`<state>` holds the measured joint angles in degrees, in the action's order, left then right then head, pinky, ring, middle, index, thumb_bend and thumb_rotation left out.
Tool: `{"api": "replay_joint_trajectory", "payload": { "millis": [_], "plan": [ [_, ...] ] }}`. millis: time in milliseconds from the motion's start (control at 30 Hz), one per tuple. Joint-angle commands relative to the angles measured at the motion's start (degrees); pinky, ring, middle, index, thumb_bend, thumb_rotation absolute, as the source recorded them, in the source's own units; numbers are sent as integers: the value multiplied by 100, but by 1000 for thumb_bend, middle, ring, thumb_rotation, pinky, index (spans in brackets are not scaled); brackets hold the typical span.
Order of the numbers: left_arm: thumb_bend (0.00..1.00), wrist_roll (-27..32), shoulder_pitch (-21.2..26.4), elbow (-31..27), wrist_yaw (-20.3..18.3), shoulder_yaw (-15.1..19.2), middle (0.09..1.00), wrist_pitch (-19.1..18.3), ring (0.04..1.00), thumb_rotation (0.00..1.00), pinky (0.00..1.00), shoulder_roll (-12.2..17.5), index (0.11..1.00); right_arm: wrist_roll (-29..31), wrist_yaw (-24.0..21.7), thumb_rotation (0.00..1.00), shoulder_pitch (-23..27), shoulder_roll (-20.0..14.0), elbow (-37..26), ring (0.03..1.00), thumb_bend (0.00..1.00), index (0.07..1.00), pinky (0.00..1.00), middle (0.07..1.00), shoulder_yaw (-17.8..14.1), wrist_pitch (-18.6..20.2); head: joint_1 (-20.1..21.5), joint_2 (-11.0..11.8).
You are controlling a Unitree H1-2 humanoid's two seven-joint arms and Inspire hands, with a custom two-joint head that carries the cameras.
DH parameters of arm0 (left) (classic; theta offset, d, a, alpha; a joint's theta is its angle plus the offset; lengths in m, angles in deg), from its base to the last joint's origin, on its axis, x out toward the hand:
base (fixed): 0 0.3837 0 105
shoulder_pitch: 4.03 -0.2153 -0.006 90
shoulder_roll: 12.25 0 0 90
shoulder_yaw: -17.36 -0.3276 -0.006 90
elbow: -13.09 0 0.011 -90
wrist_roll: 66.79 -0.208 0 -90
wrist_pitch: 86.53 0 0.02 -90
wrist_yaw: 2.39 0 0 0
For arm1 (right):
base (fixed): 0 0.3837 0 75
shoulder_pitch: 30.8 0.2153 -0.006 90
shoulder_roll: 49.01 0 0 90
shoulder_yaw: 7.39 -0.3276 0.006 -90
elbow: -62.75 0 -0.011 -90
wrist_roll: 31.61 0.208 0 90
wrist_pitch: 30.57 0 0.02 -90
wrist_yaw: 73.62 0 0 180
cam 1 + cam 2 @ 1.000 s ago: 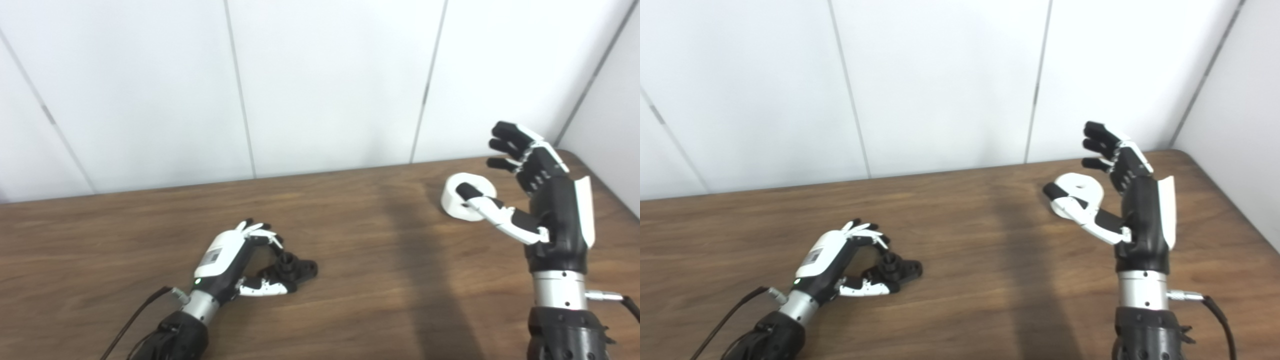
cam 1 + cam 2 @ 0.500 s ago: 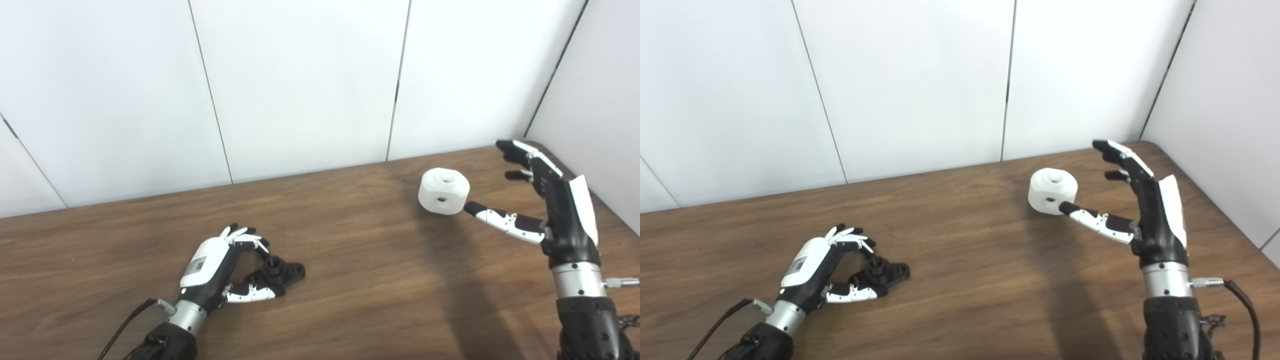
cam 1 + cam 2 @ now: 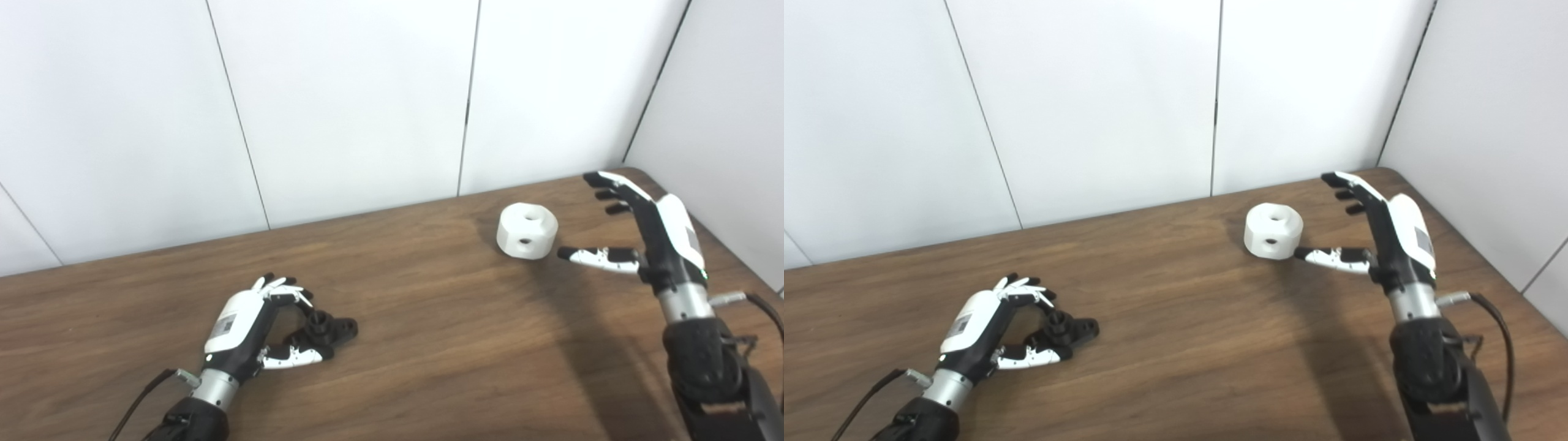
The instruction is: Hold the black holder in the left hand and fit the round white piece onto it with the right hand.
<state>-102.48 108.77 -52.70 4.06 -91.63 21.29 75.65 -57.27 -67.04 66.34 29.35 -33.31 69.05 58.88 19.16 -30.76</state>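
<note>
1. Your right hand (image 3: 649, 229) is spread wide and holds nothing. Its thumb tip reaches toward the round white piece (image 3: 527, 231), close beside it; contact isn't clear.
2. The white piece sits flat on the table (image 3: 441, 343), one hole facing up, another facing you.
3. Your left hand (image 3: 980, 324) rests low, fingers curled round the black holder (image 3: 1069, 331). The holder lies on the table, its long axis running out to the right, its short post up.
4. Bare wood lies open between the hands. The right hand is near the table's far right corner and wall.
5. The left fingers hide the holder's near end.
</note>
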Motion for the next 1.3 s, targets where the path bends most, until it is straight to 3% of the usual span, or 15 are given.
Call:
{"api": "replay_joint_trajectory", "payload": {
  "millis": [0, 233, 467, 700, 1000, 1267],
  "plan": [
    [525, 3, -102, 199, 170, -2, 747, 103, 894, 62, 1000, -24, 483, -8, -20, 144, 283, -239, 25, 760, 834, 793, 664, 785, 26, -158, 29, 11],
    [525, 18, -92, 206, 109, 14, 748, 137, 895, 63, 1000, 7, 483, 20, -252, 167, 591, -419, 591, 805, 873, 821, 741, 822, 271, -8, 86, 91],
    [525, 33, -113, 222, 125, 14, 745, 223, 896, 63, 1000, -6, 483, -104, -217, 238, 904, -611, 1311, 792, 897, 824, 713, 819, 577, -312, 135, 135],
    [525, 6, -167, 154, 93, -17, 742, 296, 890, 62, 1000, 6, 483, -46, -638, 313, 1197, -792, 1629, 876, 905, 864, 793, 895, 851, -17, 179, 98],
    [525, 48, -350, -190, -103, -37, 741, 307, 889, 63, 1000, 67, 483, -242, -796, 374, 1585, -922, 1988, 918, 921, 868, 847, 913, 1148, 240, 165, 59],
    [525, 57, -663, -716, -307, 9, 738, 211, 883, 63, 1000, 155, 482, -257, -957, 346, 1865, -931, 2124, 926, 875, 865, 842, 922, 1282, 498, 127, 28]
  ]
}}
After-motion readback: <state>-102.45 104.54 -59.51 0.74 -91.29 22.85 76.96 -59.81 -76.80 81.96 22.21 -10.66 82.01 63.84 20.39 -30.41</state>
